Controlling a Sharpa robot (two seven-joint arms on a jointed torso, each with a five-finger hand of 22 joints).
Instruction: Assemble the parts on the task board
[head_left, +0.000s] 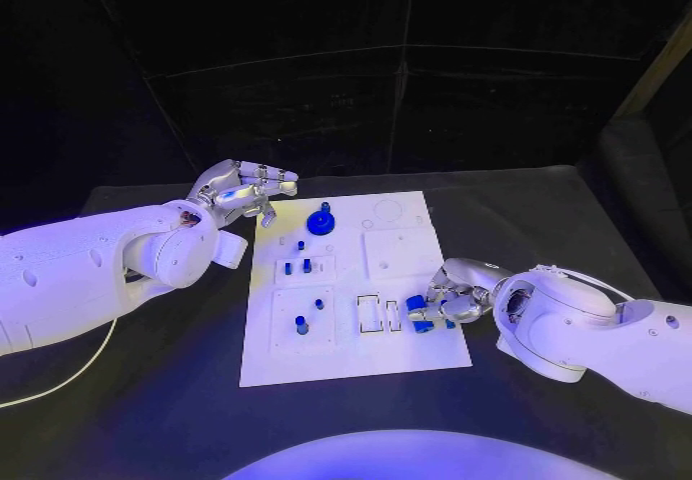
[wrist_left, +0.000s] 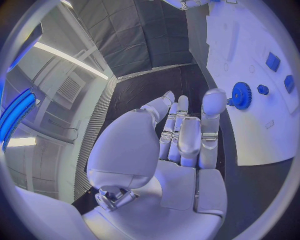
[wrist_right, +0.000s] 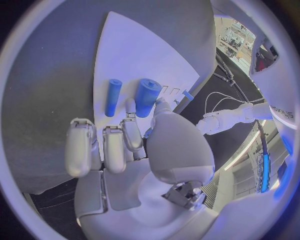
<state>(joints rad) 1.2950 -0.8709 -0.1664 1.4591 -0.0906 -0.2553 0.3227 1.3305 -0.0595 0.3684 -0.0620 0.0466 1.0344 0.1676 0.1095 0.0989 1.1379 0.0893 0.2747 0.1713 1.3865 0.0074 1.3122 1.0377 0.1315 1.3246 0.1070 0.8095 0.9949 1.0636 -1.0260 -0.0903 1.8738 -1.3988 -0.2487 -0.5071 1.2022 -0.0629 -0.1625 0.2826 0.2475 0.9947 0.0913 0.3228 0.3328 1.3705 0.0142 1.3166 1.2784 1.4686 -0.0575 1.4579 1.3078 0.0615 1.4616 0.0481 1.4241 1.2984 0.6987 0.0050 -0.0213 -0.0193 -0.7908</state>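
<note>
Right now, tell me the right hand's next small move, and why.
Probably close the right hand on the thick blue cylinder. It lies loose on the task board just past the fingertips, beside a thinner blue peg, and the hand looks empty.

White task board (head_left: 404, 250) — blue parts (head_left: 320, 222); black table (head_left: 548, 210); silver hands.

Black table (head_left: 173, 420) is carrying the white plate at its middle, its dark surface showing on all sides. A thin white cable (head_left: 65, 385) is trailing across the table near the picture's left edge. Dark panelled backdrop (head_left: 361, 90) is standing behind the table.
</note>
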